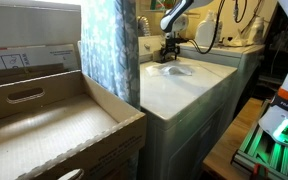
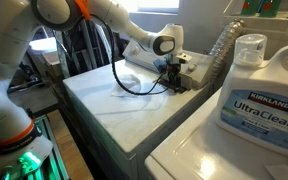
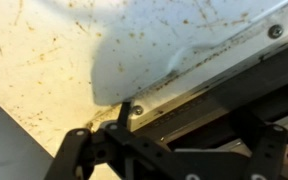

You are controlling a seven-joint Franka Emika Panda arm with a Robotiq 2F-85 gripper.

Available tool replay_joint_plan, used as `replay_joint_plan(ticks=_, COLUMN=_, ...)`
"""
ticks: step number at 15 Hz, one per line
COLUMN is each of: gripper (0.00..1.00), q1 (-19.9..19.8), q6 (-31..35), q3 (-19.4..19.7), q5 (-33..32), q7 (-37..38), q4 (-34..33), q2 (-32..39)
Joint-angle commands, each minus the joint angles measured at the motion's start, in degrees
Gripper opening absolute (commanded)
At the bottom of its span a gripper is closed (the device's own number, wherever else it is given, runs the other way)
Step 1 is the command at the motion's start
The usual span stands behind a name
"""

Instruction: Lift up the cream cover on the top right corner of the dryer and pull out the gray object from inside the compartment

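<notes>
- The gripper (image 2: 171,72) is down at the far corner of the dryer (image 2: 109,112), low over its top near the back edge
- In the wrist view the dryer's own speckled top fills the upper part of the picture, with a dark shadow line along its near edge; whether the cover is already raised off the dryer I cannot tell
- Jaws: the dark links show at the bottom of the wrist view, and the jaws are apart
- The gray object is not visible; I judge it sits inside the compartment under the cover
- Handling, as a judgement: the cover looks like thin rigid plastic, light and hinged, with a smooth and probably slippery face, so take it by the lip and swing it up gently instead of pinching the flat
- The gray object is likely a light, flimsy screen; grip its top rim and draw it straight up out of the dryer
- A black cable (image 2: 134,88) hangs in a loop from the arm, above the dryer's top
</notes>
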State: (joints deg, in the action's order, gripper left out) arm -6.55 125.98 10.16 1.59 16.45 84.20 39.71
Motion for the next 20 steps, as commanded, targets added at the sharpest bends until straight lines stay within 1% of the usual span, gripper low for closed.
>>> replay_joint_plan(ticks=1, gripper=1.00, q1=1.20, q6=-7.98, q3=2.50, q5=-3.65, q7=3.88, q4=-2.56, q2=1.50)
replay_joint_plan(ticks=2, gripper=1.00, q1=1.45, q6=-9.90, q3=2.85, q5=-4.09, q7=5.14, q4=-3.29, q2=1.65)
replay_joint_plan(ticks=4, gripper=1.00, q1=1.02, q6=-13.17, q3=2.38, q5=-3.51, q7=5.42, q4=-4.49, q2=1.80)
replay_joint_plan(ticks=9, gripper=1.00, q1=0.48, q6=-18.69, q3=2.32, q5=-3.25, q7=6.20, q4=-6.07, q2=1.72)
replay_joint_plan(ticks=13, gripper=1.00, q1=0.19, q6=-19.26, q3=1.97, q5=-2.68, q7=6.59, q4=-4.95, q2=0.69)
replay_joint_plan(ticks=17, gripper=1.00, q1=0.31, q6=-17.97, q3=1.95, q5=-2.14, q7=7.57, q4=-1.48, q2=-1.93)
replay_joint_plan(ticks=20, gripper=1.00, q1=0.19, q6=-18.57, q3=2.17, q5=-2.14, q7=7.70, q4=0.65, q2=-3.93)
